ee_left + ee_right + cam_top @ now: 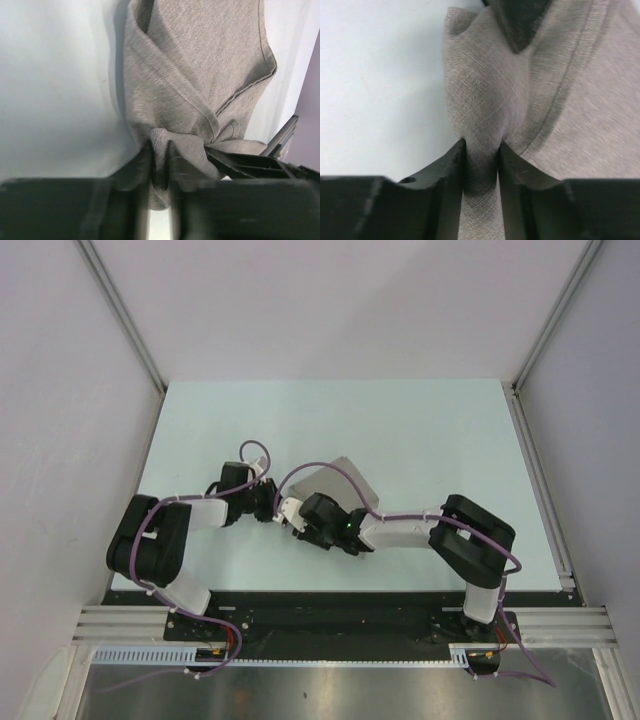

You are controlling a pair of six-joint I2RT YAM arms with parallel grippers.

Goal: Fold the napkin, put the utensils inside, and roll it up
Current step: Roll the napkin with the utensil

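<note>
Though arms [400, 530] hide most of the grey-beige cloth napkin [345, 475] on the table [430, 430], left gripper [160, 152] and right gripper [481, 152] jaws pinch its folds.

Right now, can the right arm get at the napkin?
Looks like yes: the right end effector has a bunched fold of the napkin between its fingers, with nothing in between.

grey-beige napkin [200, 65], folded over, edge bunched

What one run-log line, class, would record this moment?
left gripper: pinches napkin | right gripper: pinches napkin fold | utensils: not in view
</note>
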